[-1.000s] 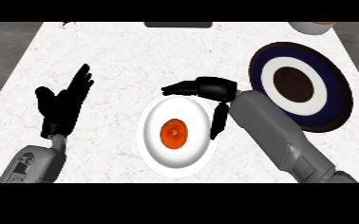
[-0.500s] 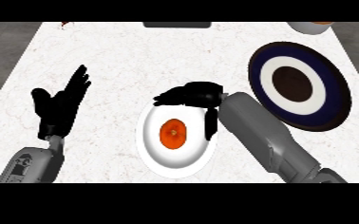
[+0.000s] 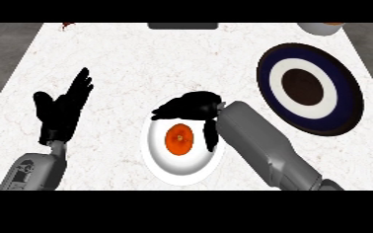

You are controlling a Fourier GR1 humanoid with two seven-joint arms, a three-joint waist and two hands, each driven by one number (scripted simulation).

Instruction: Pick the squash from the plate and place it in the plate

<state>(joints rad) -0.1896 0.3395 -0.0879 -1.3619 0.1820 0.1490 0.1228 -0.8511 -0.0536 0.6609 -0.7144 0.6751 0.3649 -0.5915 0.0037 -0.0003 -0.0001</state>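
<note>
The right hand's fingers are curled and spread over the far rim of the white plate, holding nothing; its thumb hangs just right of the orange squash. Over the last second this right hand has moved left and closer, from beside the plate to above it, so the grasp looks imminent. The squash lies untouched at the plate's centre. The dark blue plate waits to the right on the table. The left hand rests open at the view's left.
</note>
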